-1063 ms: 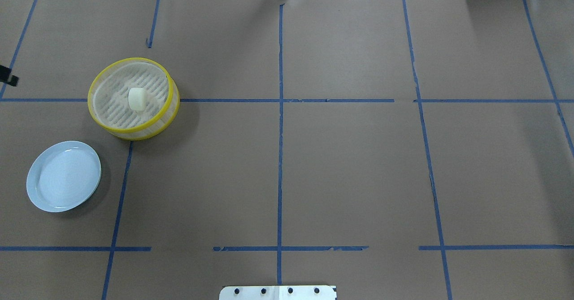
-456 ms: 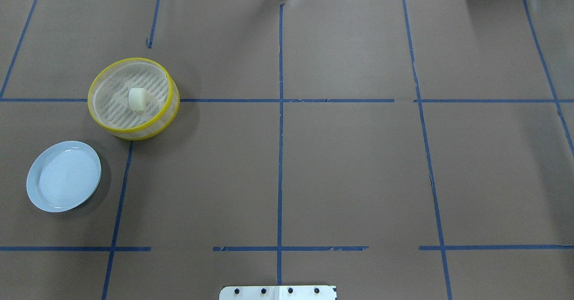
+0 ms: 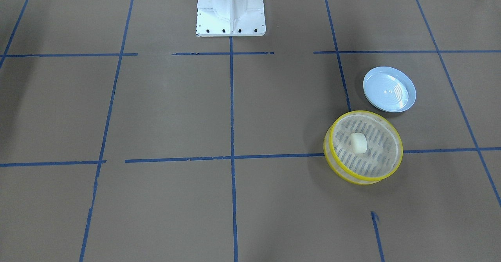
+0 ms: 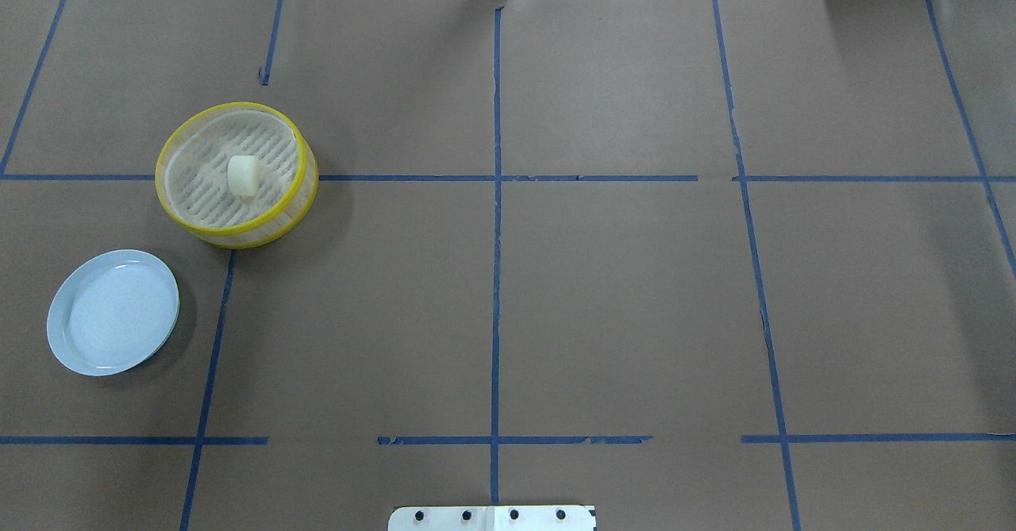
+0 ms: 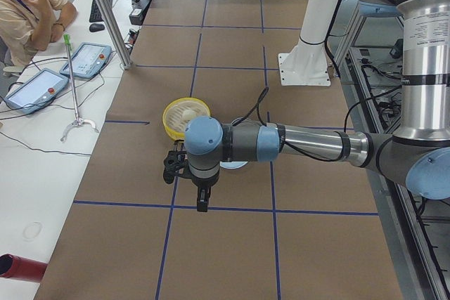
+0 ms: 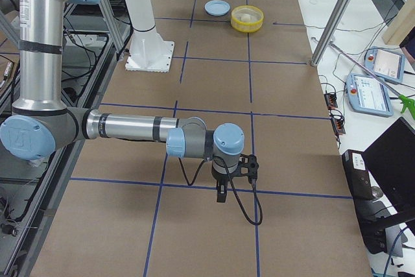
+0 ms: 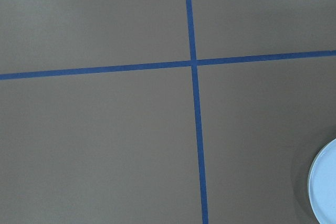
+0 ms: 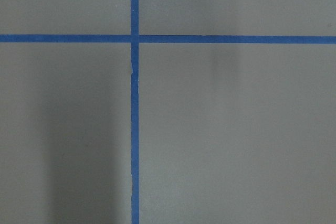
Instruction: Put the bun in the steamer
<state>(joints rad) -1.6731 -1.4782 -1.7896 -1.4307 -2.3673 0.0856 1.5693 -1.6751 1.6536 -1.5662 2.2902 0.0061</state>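
Observation:
The cream-white bun [image 4: 242, 175] lies on the slatted floor of the yellow-rimmed steamer [image 4: 230, 106], near its middle. Both also show in the front-facing view, the bun [image 3: 358, 143] inside the steamer [image 3: 366, 113]. No gripper touches them. My left gripper [image 5: 202, 200] shows only in the exterior left view, pointing down over bare table, on the near side of the steamer [image 5: 169, 123]. My right gripper [image 6: 221, 194] shows only in the exterior right view, far from the steamer [image 6: 247, 27]. I cannot tell whether either gripper is open or shut.
An empty pale blue plate [image 4: 111, 313] sits beside the steamer, toward the robot; it also shows in the front-facing view [image 3: 389, 89] and at the left wrist view's edge [image 7: 325, 187]. The white robot base [image 3: 231, 7] stands at the table's middle edge. Blue tape lines cross the brown table.
A dark piece of my left gripper at the overhead view's left edge has moved out of view. The bun, steamer and plate have not moved.

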